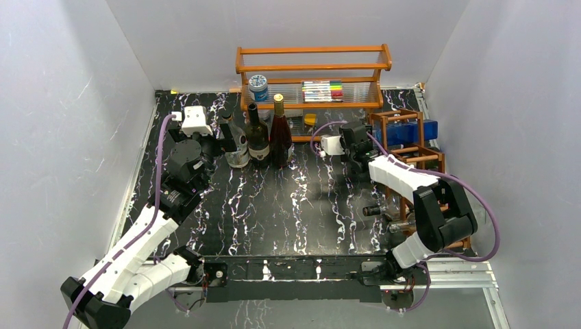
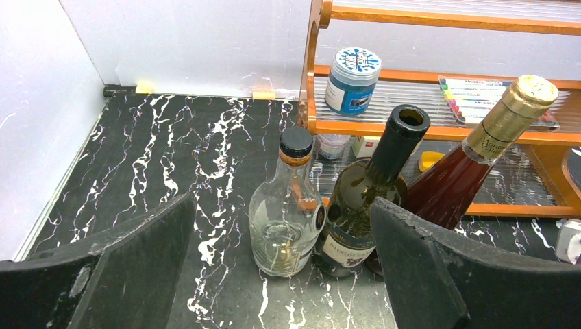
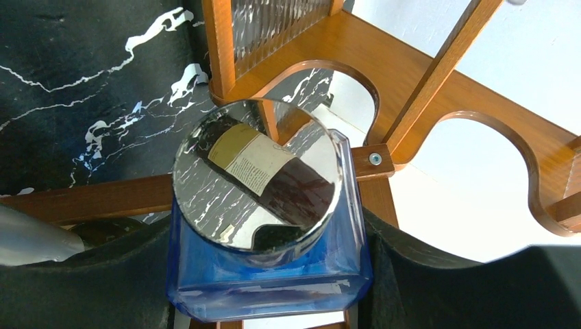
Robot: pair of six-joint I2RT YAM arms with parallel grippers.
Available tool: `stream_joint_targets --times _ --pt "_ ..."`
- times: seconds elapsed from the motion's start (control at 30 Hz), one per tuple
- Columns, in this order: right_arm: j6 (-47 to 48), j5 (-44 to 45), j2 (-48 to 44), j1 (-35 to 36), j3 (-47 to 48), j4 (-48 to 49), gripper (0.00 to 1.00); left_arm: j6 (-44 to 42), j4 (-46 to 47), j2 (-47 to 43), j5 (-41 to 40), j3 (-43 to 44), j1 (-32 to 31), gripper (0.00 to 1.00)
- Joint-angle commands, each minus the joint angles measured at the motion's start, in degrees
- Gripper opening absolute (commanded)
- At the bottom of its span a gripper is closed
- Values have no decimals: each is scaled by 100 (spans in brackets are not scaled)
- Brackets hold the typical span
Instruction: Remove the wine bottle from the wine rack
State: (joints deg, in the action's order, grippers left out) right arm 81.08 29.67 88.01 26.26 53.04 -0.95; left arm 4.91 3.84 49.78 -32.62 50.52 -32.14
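The blue wine bottle (image 3: 267, 281) lies on its side in an upper cell of the wine rack (image 1: 426, 156), silvery round end outward, so it can slide out lengthwise. The right gripper (image 3: 267, 233) clamps its flat sides, a fair hold for that pull, I judge. Well left of the rack, the left gripper (image 2: 282, 205) hangs wide open before three upright bottles (image 2: 363, 199), out of the way.

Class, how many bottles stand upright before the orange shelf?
3, in a row: clear black-capped bottle on the left, open dark green bottle in the middle, gold-foil red wine bottle on the right. None seems hidden behind them.
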Motion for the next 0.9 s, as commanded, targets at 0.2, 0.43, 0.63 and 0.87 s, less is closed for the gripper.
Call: stream_joint_targets --times 0.2,0.43,0.63,0.87 --pt "84 21 -340 537 -116 -58 23 -25 161 17 -88 143 -40 98" --pt "-126 138 -442 782 -99 -225 11 -6 153 57 -61 151 -43 98" --pt "-354 321 -465 985 -108 -260 9 27 162 14 -33 134 -44 98" --pt "-608 297 -442 1049 -55 -206 2 -31 82 225 -110 206 -39 98"
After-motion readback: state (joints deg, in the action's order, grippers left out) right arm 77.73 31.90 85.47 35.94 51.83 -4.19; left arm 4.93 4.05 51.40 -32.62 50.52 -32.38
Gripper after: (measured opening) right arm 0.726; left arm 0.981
